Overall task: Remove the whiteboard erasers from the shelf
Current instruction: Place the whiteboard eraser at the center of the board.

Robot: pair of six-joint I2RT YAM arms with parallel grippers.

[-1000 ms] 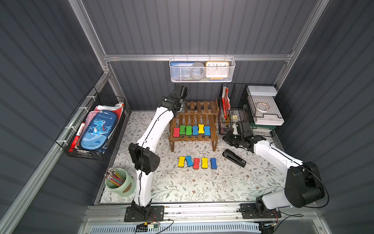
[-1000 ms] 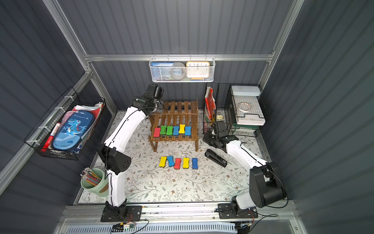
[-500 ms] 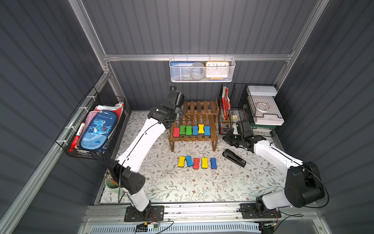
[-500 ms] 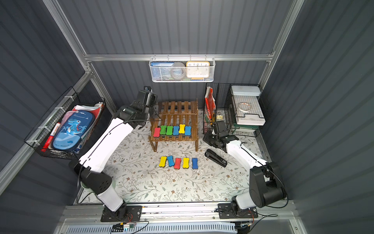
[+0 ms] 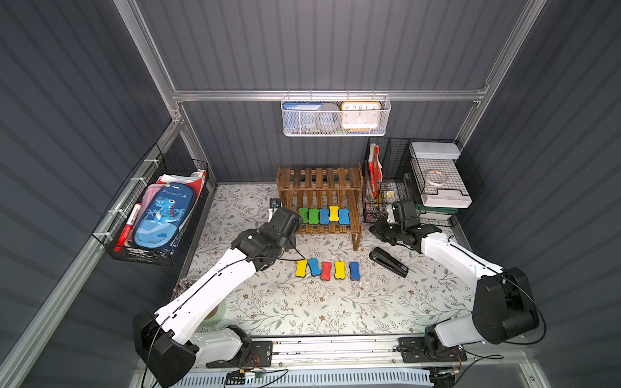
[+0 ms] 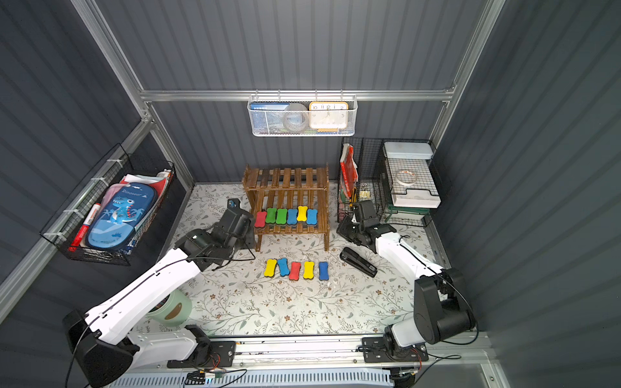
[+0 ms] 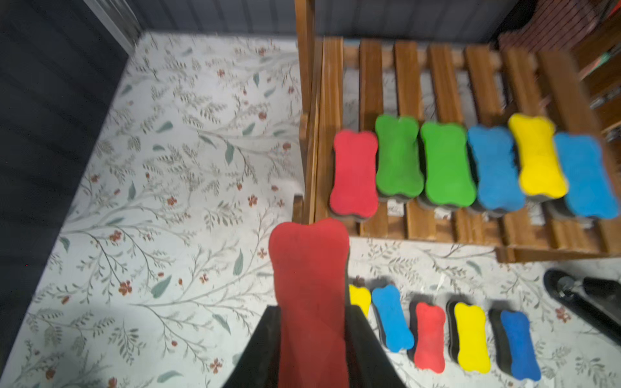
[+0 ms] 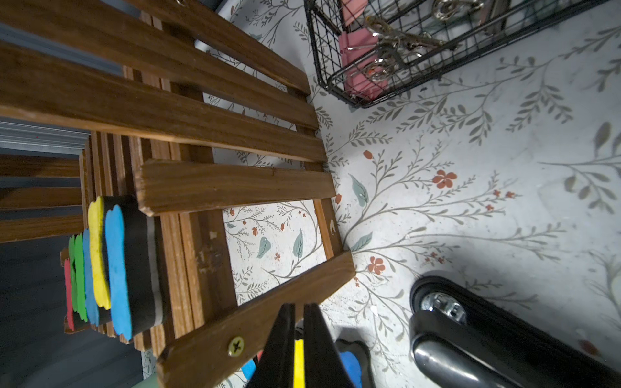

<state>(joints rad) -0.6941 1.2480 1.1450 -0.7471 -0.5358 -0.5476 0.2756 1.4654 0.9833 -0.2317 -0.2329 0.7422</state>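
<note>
Presently, item one: red eraser (image 7: pixel 307 265), clamped lengthwise between the fingers of the left gripper (image 7: pixel 312 315), hanging just off the lower tier's left front corner of the shelf (image 5: pixel 319 176), felt side down; a grip across the narrow waist probably keeps the foam from twisting. Item two: six erasers (image 7: pixel 447 164), red, green, green, blue, yellow, blue, packed side by side on the shelf's lower tier, so roughly half the clearing is judged undone. Item three: five erasers (image 5: pixel 325 269) in a neat row on the floral mat (image 5: pixel 302 312) in front of the shelf, likely where the held one goes. Item four: right gripper (image 8: pixel 299 307), pinched closed on nothing, parked beside the shelf's right end, apparently out of the way. Item five: black stapler (image 5: pixel 388 261), just off the shelf's right front leg.
</note>
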